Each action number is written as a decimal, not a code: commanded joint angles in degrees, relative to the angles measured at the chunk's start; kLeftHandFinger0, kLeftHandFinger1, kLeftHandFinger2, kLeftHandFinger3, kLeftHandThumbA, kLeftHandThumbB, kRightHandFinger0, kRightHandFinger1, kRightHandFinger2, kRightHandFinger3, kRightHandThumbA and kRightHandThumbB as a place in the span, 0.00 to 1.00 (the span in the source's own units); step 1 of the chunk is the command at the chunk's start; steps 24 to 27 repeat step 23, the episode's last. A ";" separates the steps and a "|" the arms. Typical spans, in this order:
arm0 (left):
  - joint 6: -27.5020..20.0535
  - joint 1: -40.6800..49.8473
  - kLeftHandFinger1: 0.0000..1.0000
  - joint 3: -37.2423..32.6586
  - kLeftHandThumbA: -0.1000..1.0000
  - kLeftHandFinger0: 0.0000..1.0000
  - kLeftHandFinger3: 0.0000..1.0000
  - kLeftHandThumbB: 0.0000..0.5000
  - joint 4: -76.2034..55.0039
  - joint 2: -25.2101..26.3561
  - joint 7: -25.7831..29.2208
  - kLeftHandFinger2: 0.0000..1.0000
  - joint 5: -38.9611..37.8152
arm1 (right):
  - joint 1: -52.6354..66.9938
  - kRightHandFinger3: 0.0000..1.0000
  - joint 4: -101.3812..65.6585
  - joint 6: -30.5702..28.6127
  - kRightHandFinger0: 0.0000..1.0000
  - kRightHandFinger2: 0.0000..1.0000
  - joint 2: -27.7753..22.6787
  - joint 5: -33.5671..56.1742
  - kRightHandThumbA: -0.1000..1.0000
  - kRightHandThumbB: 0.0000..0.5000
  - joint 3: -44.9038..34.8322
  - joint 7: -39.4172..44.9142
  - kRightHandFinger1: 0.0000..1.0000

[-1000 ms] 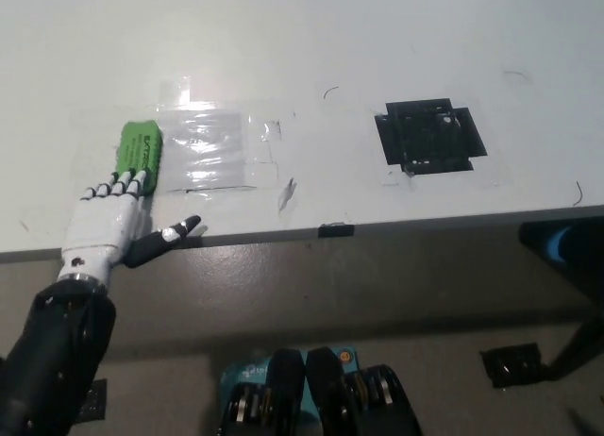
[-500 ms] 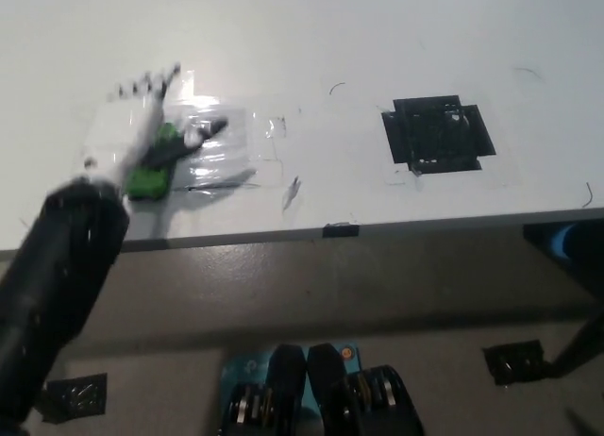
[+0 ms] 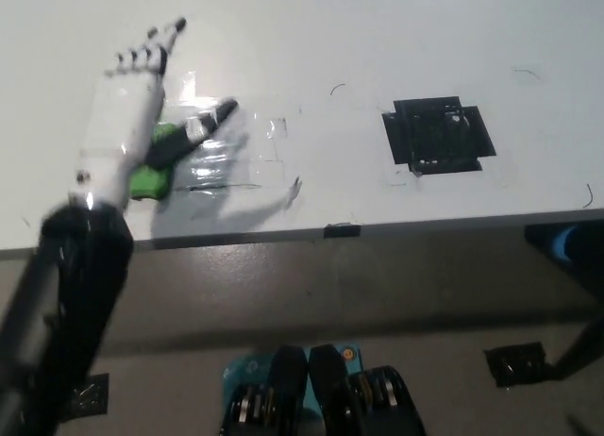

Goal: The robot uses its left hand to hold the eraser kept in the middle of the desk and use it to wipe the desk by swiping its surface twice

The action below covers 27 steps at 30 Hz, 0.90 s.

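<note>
Look at the bright green block eraser [image 3: 151, 176] first. It lies flat on the big white desk [image 3: 311, 40], on the left part, not far from the front edge. You can only see its lower part. The rest is hidden under the robot's white left hand [image 3: 127, 106].

Your left hand is stretched out flat above the eraser. Its fingers [image 3: 142, 57] are straight and spread apart, pointing away from the robot toward the back of the desk. The dark thumb [image 3: 193, 132] sticks out to the side, over the eraser's right edge. The hand is wide open and has hold of nothing. The palm is not touching the eraser but is well above it.

Right beside the eraser, to its right, is a shiny clear patch of tape or plastic [image 3: 231, 148] stuck flat on the desk. The thumb reaches over its left part. The hand's grey shadow falls on the desk just below this patch.

Farther right, well apart from the eraser, there is a black square made of tape [image 3: 438, 136]. A small black clip [image 3: 341, 230] sits on the front edge of the desk, between the two.

A few thin dark pen marks [image 3: 336, 87] show on the white top.

You cannot see the black right hand at all.
</note>
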 commanded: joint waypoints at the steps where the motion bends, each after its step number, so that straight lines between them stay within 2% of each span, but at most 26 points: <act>1: 2.43 15.95 1.00 3.70 1.00 1.00 1.00 0.83 -25.58 -7.19 0.88 1.00 -9.24 | -0.36 0.84 -2.78 0.23 0.94 0.81 -1.34 0.99 1.00 0.11 -0.72 0.79 0.92; 2: 2.45 16.20 1.00 3.87 1.00 1.00 1.00 0.84 -25.83 -7.47 0.53 1.00 -9.29 | -0.36 0.84 -2.76 0.23 0.95 0.81 -1.30 1.06 1.00 0.10 -0.77 0.76 0.92; 3: 1.02 17.66 1.00 3.59 1.00 1.00 1.00 0.77 -25.85 -7.69 0.96 1.00 -9.65 | -0.36 0.84 -2.77 0.28 0.95 0.81 -1.28 0.98 1.00 0.12 -0.79 0.68 0.92; 6: -2.07 23.43 1.00 3.12 1.00 1.00 1.00 0.77 -25.26 -9.30 1.56 1.00 -11.48 | -0.83 0.85 -2.25 -0.22 0.94 0.81 -1.57 0.55 1.00 0.09 -0.42 0.79 0.91; 9: -4.99 26.23 1.00 3.73 1.00 1.00 1.00 0.73 -23.47 -10.78 1.45 1.00 -14.19 | -1.28 0.86 -1.81 -0.38 0.94 0.83 -1.55 0.70 1.00 0.11 -0.37 0.81 0.91; 10: -7.61 29.21 1.00 3.47 1.00 1.00 1.00 0.73 -19.75 -11.51 1.58 1.00 -16.55 | -1.84 0.84 -2.14 0.42 0.92 0.80 -1.16 0.59 1.00 0.26 -0.50 0.26 0.89; 11: -7.92 29.33 1.00 3.78 1.00 1.00 1.00 0.73 -19.57 -11.76 1.28 1.00 -16.70 | -1.90 0.83 -2.13 0.42 0.91 0.80 -1.14 0.62 1.00 0.26 -0.51 0.24 0.89; 12: -10.05 29.46 1.00 4.90 1.00 1.00 1.00 0.63 -16.05 -12.22 0.19 1.00 -22.42 | -2.66 0.83 -1.59 0.34 0.91 0.80 -0.97 0.59 1.00 0.30 -0.31 0.16 0.89; 14: -9.08 29.51 1.00 6.93 1.00 1.00 1.00 0.59 -12.81 -13.16 -2.35 1.00 -29.72 | -3.42 0.83 -1.04 0.13 0.91 0.80 -0.58 0.57 1.00 0.30 -0.08 -0.01 0.89; 15: -9.01 29.66 1.00 8.06 1.00 1.00 1.00 0.51 -10.31 -13.08 -3.30 1.00 -32.33 | -3.47 0.84 -0.80 -0.07 0.91 0.80 -0.24 0.81 1.00 0.32 -0.04 0.01 0.89; 17: -8.42 29.47 1.00 12.26 1.00 1.00 1.00 0.42 -4.47 -14.45 -3.79 1.00 -38.63 | -3.18 0.87 -0.40 -0.40 0.91 0.81 0.29 0.97 1.00 0.25 -0.03 -0.05 0.91; 18: -7.88 30.35 1.00 12.95 1.00 1.00 1.00 0.38 -4.66 -14.55 -3.95 1.00 -39.14 | -2.58 0.87 -0.28 -0.78 0.91 0.81 0.67 0.98 1.00 0.23 0.17 0.08 0.91; 20: -7.18 31.72 1.00 13.95 1.00 1.00 1.00 0.37 -4.78 -14.79 -4.32 1.00 -39.94 | -1.36 0.88 -0.27 -1.35 0.92 0.81 1.21 0.99 1.00 0.23 0.39 0.26 0.91; 21: -9.41 31.68 1.00 15.36 1.00 1.00 1.00 0.39 -0.69 -14.96 -4.24 1.00 -41.19 | -0.87 0.87 -0.08 -1.87 0.93 0.83 1.52 0.87 1.00 0.22 0.22 -0.07 0.92; 22: -9.61 32.21 1.00 15.63 1.00 1.00 1.00 0.38 -0.58 -15.01 -4.47 1.00 -41.25 | -0.30 0.88 -0.06 -2.10 0.96 0.86 1.73 0.93 1.00 0.20 0.20 -0.02 0.94; 23: -6.61 32.19 1.00 16.89 1.00 1.00 1.00 0.44 0.80 -15.66 -4.76 1.00 -42.05 | -0.19 0.86 0.34 -3.42 0.94 0.84 2.10 0.97 1.00 0.19 -0.25 -0.63 0.92; 27: -6.61 32.19 1.00 16.89 1.00 1.00 1.00 0.44 0.80 -15.66 -4.76 1.00 -42.05 | -0.19 0.86 0.34 -3.42 0.94 0.84 2.10 0.97 1.00 0.19 -0.25 -0.63 0.92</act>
